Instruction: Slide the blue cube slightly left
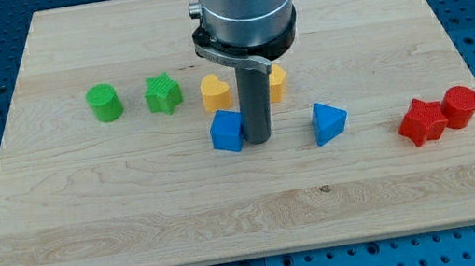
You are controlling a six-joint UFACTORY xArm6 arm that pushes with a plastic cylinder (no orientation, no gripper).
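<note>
The blue cube (227, 132) sits near the middle of the wooden board (136, 214). My tip (259, 139) stands right beside it, on the cube's right side, touching or almost touching it. The rod rises from there to the grey arm body (247, 4) at the view's top.
A yellow block (214, 91) lies just above the cube; another yellow block (278, 82) is partly hidden behind the rod. A green cylinder (105, 104) and green star (163, 94) lie left. A blue triangular block (328, 122) lies right. A red star (422, 121) and red cylinder (461, 106) touch at far right.
</note>
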